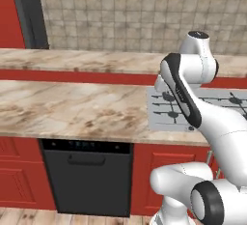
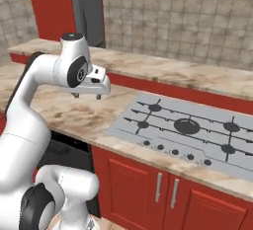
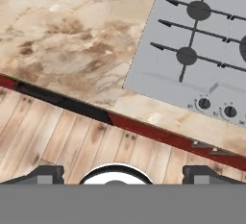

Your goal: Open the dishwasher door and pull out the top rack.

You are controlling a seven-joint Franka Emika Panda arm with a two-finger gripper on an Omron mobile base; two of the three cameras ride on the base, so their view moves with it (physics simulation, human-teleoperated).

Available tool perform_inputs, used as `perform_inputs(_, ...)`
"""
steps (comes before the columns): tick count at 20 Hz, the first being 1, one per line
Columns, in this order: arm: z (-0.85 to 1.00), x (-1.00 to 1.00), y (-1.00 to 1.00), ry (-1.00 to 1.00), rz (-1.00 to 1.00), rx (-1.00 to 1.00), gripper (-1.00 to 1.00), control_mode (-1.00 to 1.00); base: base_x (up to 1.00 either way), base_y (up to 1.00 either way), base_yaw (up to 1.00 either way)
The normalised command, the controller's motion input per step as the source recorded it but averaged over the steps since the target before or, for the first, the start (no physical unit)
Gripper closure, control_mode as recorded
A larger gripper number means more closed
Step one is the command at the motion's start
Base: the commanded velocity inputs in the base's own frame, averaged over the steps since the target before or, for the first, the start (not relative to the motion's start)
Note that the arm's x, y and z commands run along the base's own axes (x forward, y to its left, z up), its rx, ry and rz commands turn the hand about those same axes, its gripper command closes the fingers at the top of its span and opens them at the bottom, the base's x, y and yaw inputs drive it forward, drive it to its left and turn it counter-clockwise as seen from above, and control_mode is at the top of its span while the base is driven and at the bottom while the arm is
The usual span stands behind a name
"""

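The dishwasher door (image 1: 89,185) is a flat black panel under the marble counter, upright and shut, with its bar handle (image 1: 86,160) just below a dark control strip. From above, the hand view shows its top edge (image 3: 62,104) as a thin black band along the counter front. The top rack is hidden behind the shut door. My gripper (image 2: 86,96) hangs above the counter, to the right of the door and well above it, pointing down. Its fingertips (image 3: 45,173) stand wide apart with nothing between them, so it is open.
A grey gas hob (image 2: 190,130) with black grates is set in the counter (image 1: 72,108) right of the dishwasher. Red cabinet doors (image 2: 163,189) with silver handles flank the dishwasher door. Wooden floor (image 3: 72,146) lies in front. A tiled wall rises behind.
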Motion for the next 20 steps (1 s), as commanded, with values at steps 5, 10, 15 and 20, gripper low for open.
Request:
perform_inputs(5,0.00,0.00,0.00,0.00,0.00,0.00,-1.00,1.00,-0.05,-0.26,0.49)
perform_inputs(10,0.00,0.00,0.00,0.00,0.00,0.00,-1.00,1.00,-0.09,-0.28,0.39)
perform_inputs(15,0.00,0.00,0.00,0.00,0.00,0.00,-1.00,1.00,0.00,-0.45,0.39)
perform_inputs(20,0.00,0.00,0.00,0.00,0.00,0.00,-1.00,1.00,0.06,-0.73,0.35)
